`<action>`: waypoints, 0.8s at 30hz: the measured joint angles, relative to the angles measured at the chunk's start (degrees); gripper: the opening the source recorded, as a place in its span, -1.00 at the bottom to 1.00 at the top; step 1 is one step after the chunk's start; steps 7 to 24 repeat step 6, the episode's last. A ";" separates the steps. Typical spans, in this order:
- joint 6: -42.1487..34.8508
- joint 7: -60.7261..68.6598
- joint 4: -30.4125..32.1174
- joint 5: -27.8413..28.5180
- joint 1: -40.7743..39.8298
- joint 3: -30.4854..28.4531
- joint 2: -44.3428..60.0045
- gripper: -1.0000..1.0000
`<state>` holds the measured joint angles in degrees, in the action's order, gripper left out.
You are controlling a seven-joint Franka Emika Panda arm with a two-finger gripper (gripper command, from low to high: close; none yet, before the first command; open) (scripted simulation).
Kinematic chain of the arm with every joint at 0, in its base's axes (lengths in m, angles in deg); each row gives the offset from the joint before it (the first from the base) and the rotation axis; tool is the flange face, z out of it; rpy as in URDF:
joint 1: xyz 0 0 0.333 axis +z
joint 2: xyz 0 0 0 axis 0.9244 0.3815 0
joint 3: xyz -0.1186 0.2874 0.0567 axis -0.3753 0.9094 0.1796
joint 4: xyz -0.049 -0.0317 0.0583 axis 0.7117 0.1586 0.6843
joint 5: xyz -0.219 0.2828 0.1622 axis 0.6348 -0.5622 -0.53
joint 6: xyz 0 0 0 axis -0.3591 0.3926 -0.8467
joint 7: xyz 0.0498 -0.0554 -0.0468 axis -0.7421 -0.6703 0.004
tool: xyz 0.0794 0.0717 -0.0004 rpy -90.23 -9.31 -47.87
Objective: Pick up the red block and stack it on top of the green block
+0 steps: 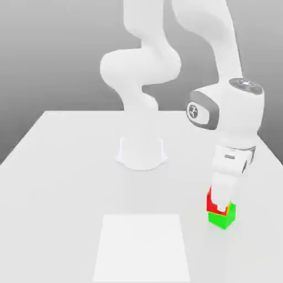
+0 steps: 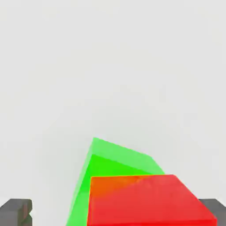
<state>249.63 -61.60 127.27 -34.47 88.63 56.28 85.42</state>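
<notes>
The red block (image 1: 211,202) sits over the green block (image 1: 222,216), on the exterior view's right side of the white table (image 1: 66,166), well in from the table's edge on that side. The gripper (image 1: 222,205) comes straight down on it. In the hand view a dark fingertip (image 2: 15,211) stands clear of the red block (image 2: 145,201) with a gap, so the fingers look parted, not clamped. The green block (image 2: 110,163) peeks out beneath, offset. A pale square patch (image 1: 142,246) lies nearby, with open tabletop towards the exterior view's left.
</notes>
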 joint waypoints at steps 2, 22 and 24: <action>-1.66 1.21 0.10 -1.66 0.03 0.47 -1.87 1.00; -8.83 4.79 0.43 -6.71 1.00 0.77 -9.57 1.00; -8.83 4.79 0.43 -6.71 1.00 0.77 -9.57 1.00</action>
